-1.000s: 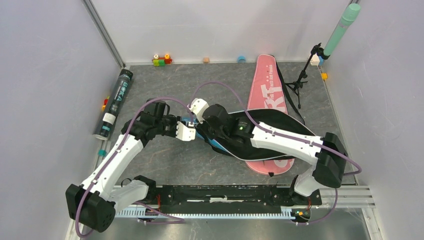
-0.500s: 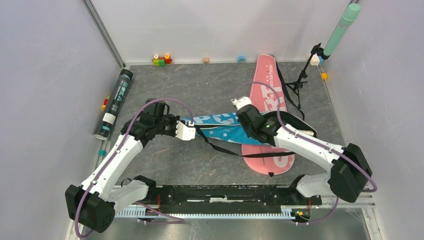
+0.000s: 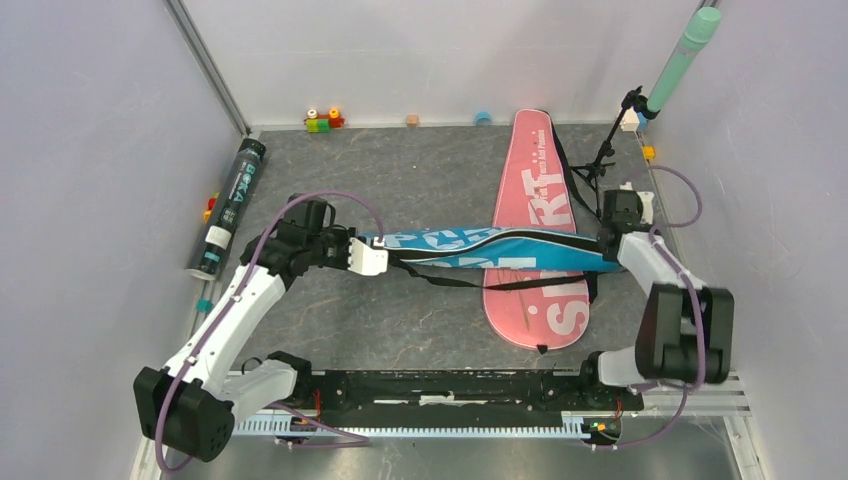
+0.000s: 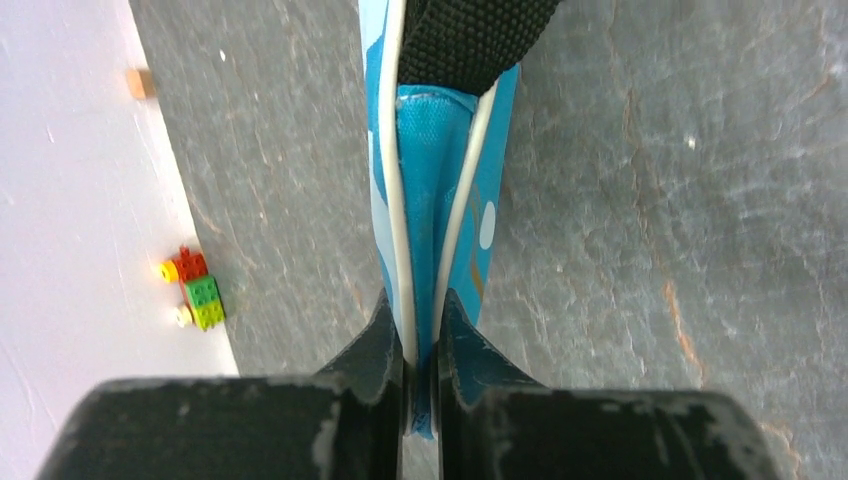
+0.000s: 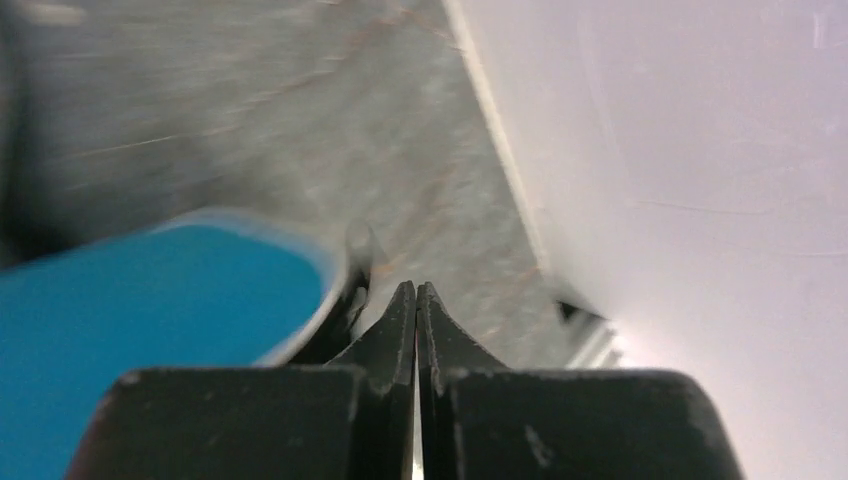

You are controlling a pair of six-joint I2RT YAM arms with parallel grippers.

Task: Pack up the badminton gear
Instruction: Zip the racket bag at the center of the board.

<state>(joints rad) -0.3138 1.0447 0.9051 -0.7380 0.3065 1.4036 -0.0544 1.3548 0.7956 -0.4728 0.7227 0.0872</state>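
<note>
The blue racket bag spans the pink bag on the worktop — light, floppy fabric, probably best held by its piped edge. The left end effector pinches its narrow tip; the right end effector is pressed together beside the wide end.

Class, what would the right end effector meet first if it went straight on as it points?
Probably the grey tabletop near the side wall; the blue bag lies off to one side. Blur hides depth.
</note>
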